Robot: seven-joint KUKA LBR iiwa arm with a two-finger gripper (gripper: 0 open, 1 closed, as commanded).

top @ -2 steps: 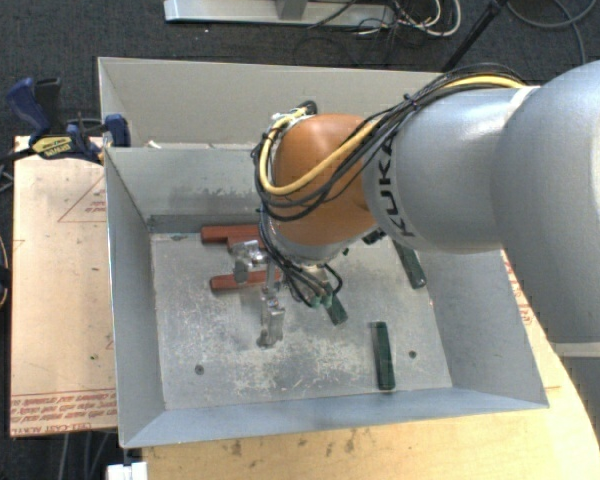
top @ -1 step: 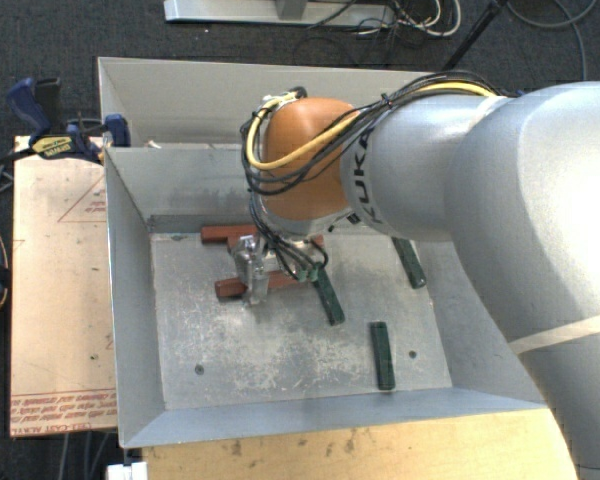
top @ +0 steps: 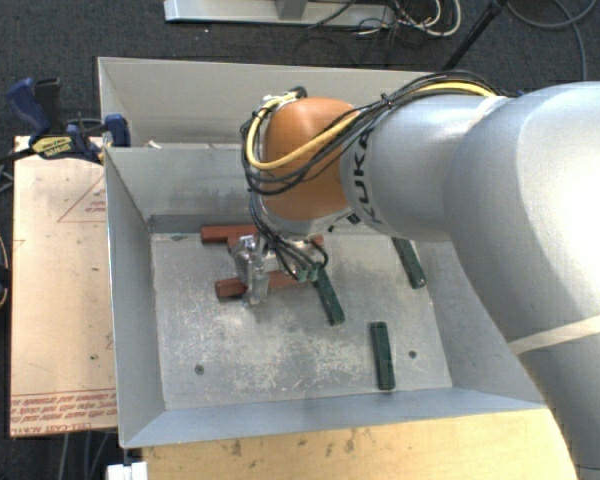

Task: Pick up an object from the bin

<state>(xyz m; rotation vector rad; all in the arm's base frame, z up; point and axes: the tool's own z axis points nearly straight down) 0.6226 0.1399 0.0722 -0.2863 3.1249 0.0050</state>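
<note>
Five bars on show: two reddish-brown and three dark green, all loose on the floor of the grey bin [top: 130, 268], spread out rather than heaped.
Tool position: the tool [top: 252, 286] is down low over the left-centre of the bin floor, right on top of the near brown bar.
Task's thing: the near brown bar [top: 227, 288] lies flat and runs left to right. Its left end pokes out past the tool, and more of it shows on the tool's other side.
Tool state: cannot tell; from up here its tip sits at the bar, but wide, narrow or clamped is not readable.
Contact: touching the bar or just above it, cannot tell which.
Back brown bar: the back brown bar [top: 225, 234] lies flat along the foot of the rear wall, just behind the tool and apart from the near one.
Slanted green bar: the slanted green bar [top: 329, 300] lies just to the tool's right, angled towards the front of the bin.
Front green bar: the front green bar [top: 382, 356] lies near the front wall, well apart from the tool.
Right green bar: the right green bar [top: 411, 264] is partly hidden under the arm.
Arm: the grey arm [top: 460, 178] sweeps in from the right. Its orange cover [top: 300, 168] sits above the tool, with yellow and black cables [top: 280, 164] looped across it.
</note>
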